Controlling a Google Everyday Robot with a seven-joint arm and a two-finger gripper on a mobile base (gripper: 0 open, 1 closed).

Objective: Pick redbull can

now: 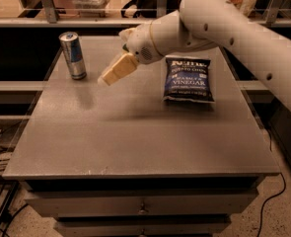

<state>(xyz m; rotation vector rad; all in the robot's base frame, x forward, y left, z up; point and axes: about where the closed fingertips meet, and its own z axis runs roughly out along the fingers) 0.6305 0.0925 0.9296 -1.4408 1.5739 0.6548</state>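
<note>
The redbull can (73, 55) stands upright near the far left corner of the grey table (135, 127). It is slim, silver and blue, with a silver top. My gripper (107, 78) hangs above the table just right of the can, its pale fingers (118, 69) pointing down and left toward the can. A short gap lies between the fingertips and the can. Nothing is in the gripper.
A dark blue chip bag (188, 79) lies flat on the table to the right of the gripper, under my white arm (219, 23). A counter with railing runs behind the table. Cables lie on the floor at the left.
</note>
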